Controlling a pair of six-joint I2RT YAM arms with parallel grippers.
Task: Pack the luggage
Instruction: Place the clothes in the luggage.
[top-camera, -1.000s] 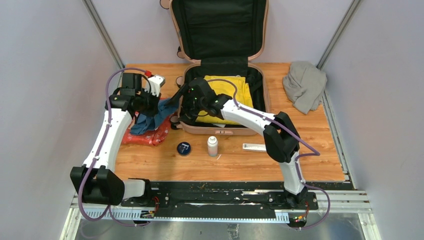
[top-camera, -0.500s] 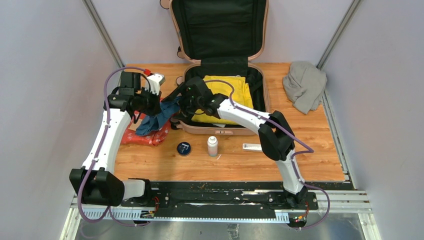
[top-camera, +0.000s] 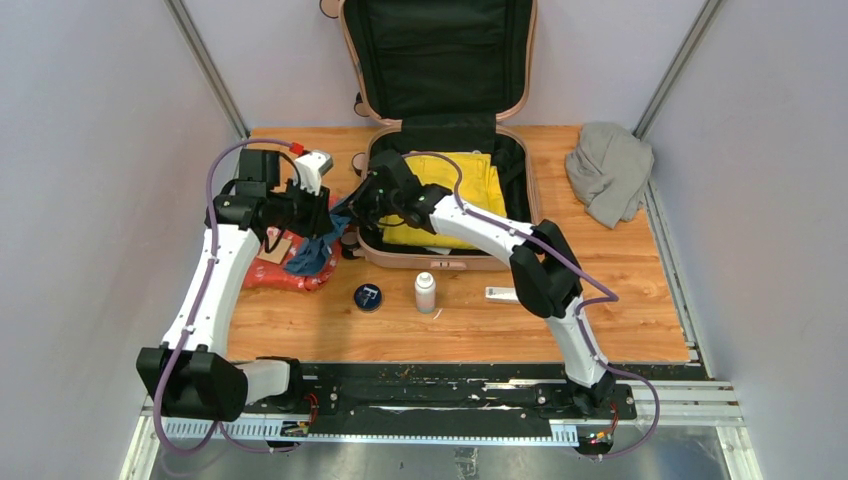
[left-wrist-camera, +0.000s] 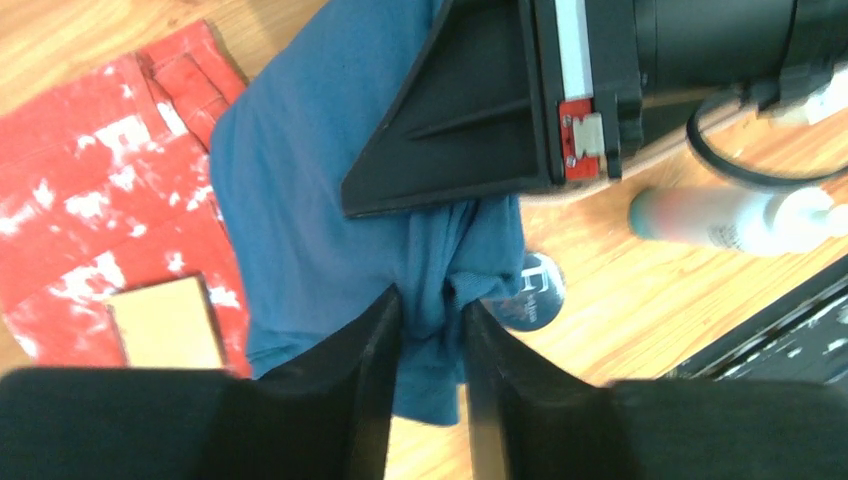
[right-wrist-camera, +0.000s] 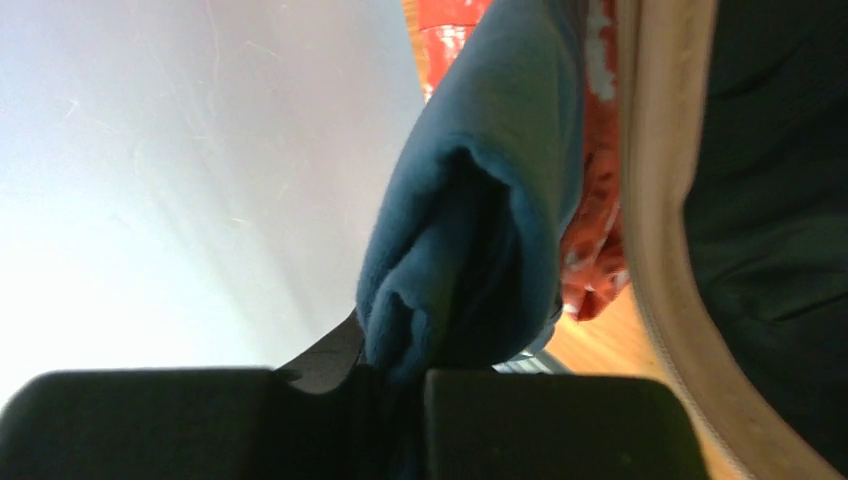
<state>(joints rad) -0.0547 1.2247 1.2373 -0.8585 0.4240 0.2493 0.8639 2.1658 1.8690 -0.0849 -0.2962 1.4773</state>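
Lying open at the far middle of the bench (top-camera: 620, 300), lid propped against the back wall, the luggage (top-camera: 470, 262) holds a yellow garment (top-camera: 460, 185). At its left rim a blue cloth (left-wrist-camera: 300, 200) hangs between both arms. The jaws of the right gripper (right-wrist-camera: 400, 385) are clamped on it. The jaws of the left gripper (left-wrist-camera: 432, 330) stand narrowly apart with cloth bunched between them, grip uncertain. Likely faults: opposed pulls stretching the cloth, or its loose tail snagging the rim or dropping onto the red garment (top-camera: 280, 275).
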